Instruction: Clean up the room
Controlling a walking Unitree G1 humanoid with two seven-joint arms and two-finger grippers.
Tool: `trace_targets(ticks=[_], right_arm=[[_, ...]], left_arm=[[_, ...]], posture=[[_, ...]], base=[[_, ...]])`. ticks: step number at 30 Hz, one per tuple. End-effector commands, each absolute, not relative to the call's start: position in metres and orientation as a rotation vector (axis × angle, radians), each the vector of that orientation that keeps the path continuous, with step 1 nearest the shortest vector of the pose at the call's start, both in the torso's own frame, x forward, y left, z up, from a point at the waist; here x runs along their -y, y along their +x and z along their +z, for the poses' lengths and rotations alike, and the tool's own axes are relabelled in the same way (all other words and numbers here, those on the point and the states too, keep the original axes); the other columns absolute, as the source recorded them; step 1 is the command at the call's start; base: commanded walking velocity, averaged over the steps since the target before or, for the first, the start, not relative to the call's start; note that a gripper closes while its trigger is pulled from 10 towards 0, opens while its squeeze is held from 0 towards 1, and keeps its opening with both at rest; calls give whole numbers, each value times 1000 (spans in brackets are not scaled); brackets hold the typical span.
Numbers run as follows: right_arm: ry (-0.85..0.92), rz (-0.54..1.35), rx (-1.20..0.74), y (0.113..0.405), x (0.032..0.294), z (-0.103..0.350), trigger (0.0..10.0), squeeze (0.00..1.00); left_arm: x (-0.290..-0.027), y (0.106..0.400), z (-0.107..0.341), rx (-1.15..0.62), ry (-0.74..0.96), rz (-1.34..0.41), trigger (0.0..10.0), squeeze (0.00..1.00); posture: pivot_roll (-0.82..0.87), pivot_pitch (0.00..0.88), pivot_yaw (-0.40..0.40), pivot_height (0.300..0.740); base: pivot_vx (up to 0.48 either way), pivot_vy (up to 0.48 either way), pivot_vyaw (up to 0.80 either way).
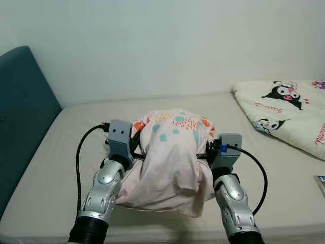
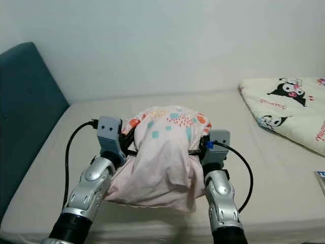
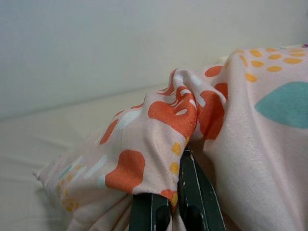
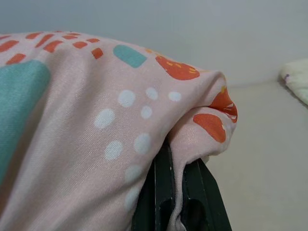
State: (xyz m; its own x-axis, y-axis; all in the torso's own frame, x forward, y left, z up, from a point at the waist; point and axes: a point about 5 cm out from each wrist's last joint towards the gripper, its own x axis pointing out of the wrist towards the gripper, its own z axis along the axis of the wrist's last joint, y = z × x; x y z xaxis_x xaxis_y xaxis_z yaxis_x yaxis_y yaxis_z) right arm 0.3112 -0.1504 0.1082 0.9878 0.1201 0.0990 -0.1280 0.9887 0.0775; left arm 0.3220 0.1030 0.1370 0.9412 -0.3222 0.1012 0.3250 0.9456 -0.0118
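Note:
A pale pink pillow [image 1: 170,152] with orange, teal and white patches hangs between my two arms, just above the beige bed [image 1: 56,157]. My left gripper [image 3: 182,180] is shut on a fold of cloth at the pillow's left side. On the opposite side, my right gripper [image 4: 177,179] pinches another fold and is shut as well. In the eye views the pillow drapes over both sets of fingertips and hides them; the wrists [image 1: 121,140] [image 1: 226,147] stand close against its sides. The pillow's lower edge sags toward the bed's near edge.
A teal padded headboard [image 1: 20,112] rises at the left of the bed. A white blanket with cartoon prints [image 1: 289,109] lies at the far right. A flat printed item [image 1: 321,184] pokes in at the right edge. A plain wall runs behind the bed.

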Motion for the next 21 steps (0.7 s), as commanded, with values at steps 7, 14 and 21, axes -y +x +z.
trace_targets(ticks=[7, 14, 21], right_arm=[[74, 192, 109, 311, 132, 109, 10000, 0], [78, 192, 106, 310, 131, 108, 10000, 0], [84, 193, 102, 309, 130, 106, 10000, 0]], left_arm=[[-97, 321, 153, 173, -8, -378, 10000, 0], [-98, 320, 153, 172, -6, -382, 10000, 0], [-99, 319, 153, 171, 1, -383, 10000, 0]], posture=[[10, 0, 73, 740], [15, 0, 73, 740], [23, 0, 76, 740]], base=[[0, 434, 0], [0, 439, 0], [0, 438, 0]])
